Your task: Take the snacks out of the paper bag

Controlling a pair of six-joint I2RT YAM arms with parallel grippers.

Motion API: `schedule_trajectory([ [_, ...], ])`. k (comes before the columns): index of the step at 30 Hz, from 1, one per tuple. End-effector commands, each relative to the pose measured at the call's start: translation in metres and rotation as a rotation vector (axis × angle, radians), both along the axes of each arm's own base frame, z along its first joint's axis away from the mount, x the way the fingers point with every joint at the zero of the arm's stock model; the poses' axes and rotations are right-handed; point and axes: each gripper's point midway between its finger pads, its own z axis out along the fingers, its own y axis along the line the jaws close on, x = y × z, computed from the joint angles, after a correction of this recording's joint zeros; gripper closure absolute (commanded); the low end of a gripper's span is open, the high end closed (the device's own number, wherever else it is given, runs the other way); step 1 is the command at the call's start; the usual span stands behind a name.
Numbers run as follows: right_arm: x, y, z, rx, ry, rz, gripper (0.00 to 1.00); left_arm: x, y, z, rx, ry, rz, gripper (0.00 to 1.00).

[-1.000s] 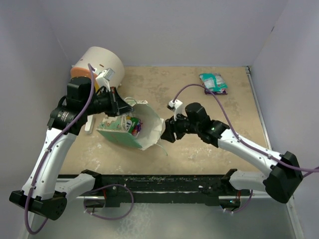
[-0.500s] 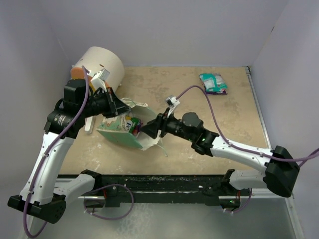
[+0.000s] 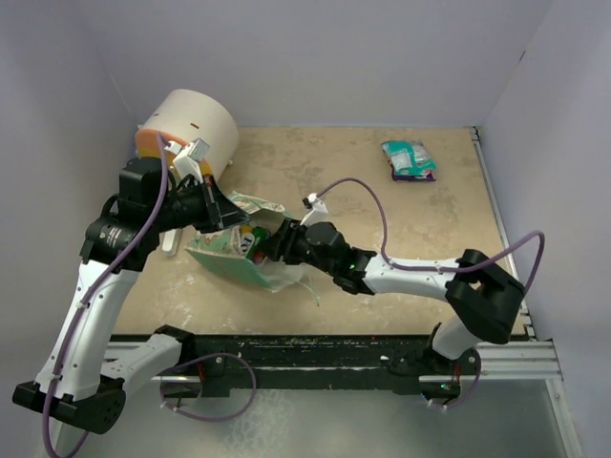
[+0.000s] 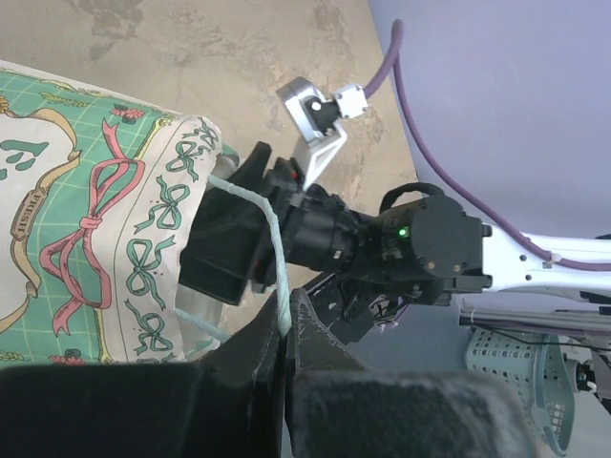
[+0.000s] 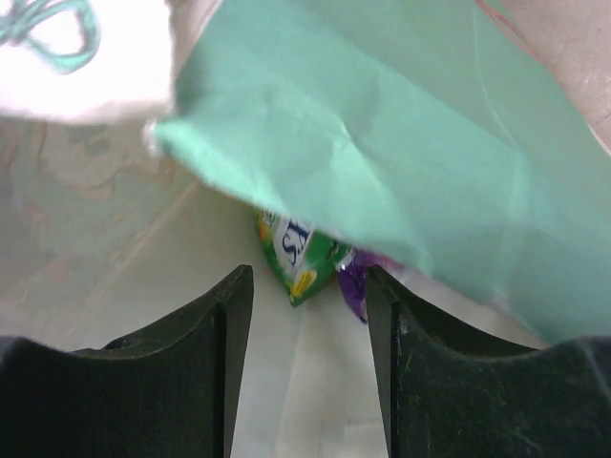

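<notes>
Green paper with a cream print, the bag (image 3: 227, 256) lies on its side near the tabletop's left edge. Snacks remain inside it: a green-yellow packet (image 5: 298, 256) and a purple one (image 5: 353, 279), partly under a sagging fold of the wall. Within the last second the right claw (image 5: 305, 286) has pushed from outside the mouth into the bag. Its jaws stand released, with the packets just ahead and nothing gripped, so the next pick looks about to begin. The left claw (image 4: 284, 324) stays clenched on the string handle (image 4: 272, 239), keeping the mouth lifted. Other packets (image 3: 410, 160) lie at the far right corner. A cream cylinder (image 3: 196, 122) stands far left, clear of the reach; the fold is the likely obstacle.
</notes>
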Motion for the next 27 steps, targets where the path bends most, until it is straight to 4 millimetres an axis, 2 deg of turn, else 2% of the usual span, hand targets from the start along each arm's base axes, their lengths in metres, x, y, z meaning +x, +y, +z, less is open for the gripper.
schedule_trajectory([
  [1,0.028,0.021,0.034,0.112,-0.017,-0.150,0.48,-0.007,-0.006,0.020,-0.065,-0.050,-0.031,1.00],
  [4,0.035,0.031,0.020,0.079,0.018,-0.195,0.48,-0.006,-0.007,0.023,-0.059,-0.055,-0.042,1.00],
  [6,0.039,0.040,0.021,0.080,0.028,-0.233,0.48,-0.004,-0.008,0.025,-0.063,-0.053,-0.050,1.00],
  [13,0.044,0.052,0.001,0.044,0.054,-0.315,0.45,-0.003,-0.015,0.016,-0.084,-0.025,-0.083,1.00],
  [17,0.047,0.047,-0.010,-0.009,0.073,-0.368,0.46,-0.003,-0.015,0.015,-0.080,-0.021,-0.091,1.00],
  [23,0.044,0.032,-0.022,-0.058,0.098,-0.405,0.41,-0.001,-0.011,0.013,-0.039,-0.029,-0.085,1.00],
  [27,0.043,0.045,-0.022,-0.035,0.093,-0.366,0.41,-0.002,-0.009,0.009,-0.027,-0.022,-0.075,1.00],
])
